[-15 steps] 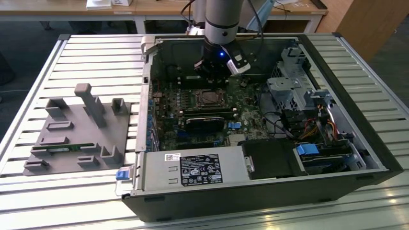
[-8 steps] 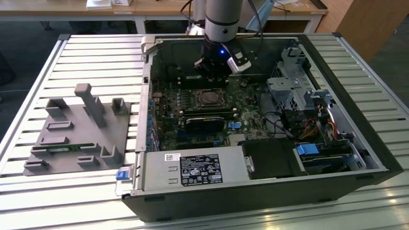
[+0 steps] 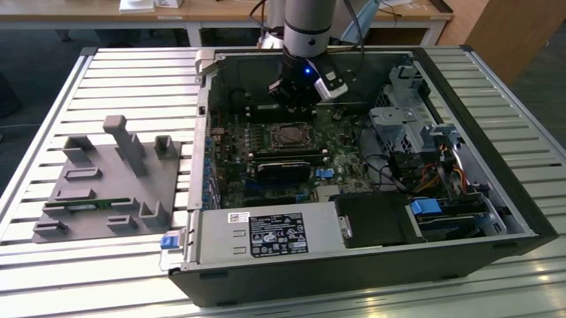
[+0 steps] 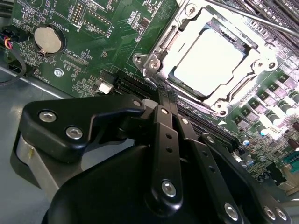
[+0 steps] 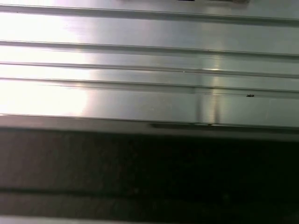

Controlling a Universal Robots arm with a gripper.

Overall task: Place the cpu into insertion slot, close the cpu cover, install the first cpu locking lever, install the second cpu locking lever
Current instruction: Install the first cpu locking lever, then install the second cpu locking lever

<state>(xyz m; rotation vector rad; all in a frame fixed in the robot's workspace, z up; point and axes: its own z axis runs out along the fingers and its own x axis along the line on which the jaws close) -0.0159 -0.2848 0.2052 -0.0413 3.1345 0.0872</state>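
The cpu [image 4: 211, 63] lay flat inside the insertion slot [image 4: 161, 52], on the green board [image 4: 117, 42] in the open computer case [image 3: 468, 86]. Its shiny grey top showed through the big square hole in the cpu cover [image 4: 254, 58], and the cover lay down flat over it. A thin metal lever [image 4: 252, 18] ran along one side of the slot. In the exterior view the slot [image 3: 291, 136] sat near the middle of the board, with a black block [image 3: 285, 173] close beside it.

The hand [image 4: 161, 95] hung just above the board, near the slot but not touching the cpu or the cover. Its two black fingers [image 4: 164, 140] were pressed together with no gap, and they held nothing. In the exterior view the hand [image 3: 296, 106] hung from the grey arm [image 3: 309, 26] over the far part of the board.

A round silver battery [image 4: 47, 39] sat on the board, well apart from the slot. The case lay on a slatted metal counter [image 3: 132, 73]. A grey holder [image 3: 111, 182] with posts stood on the counter at the exterior view's left.
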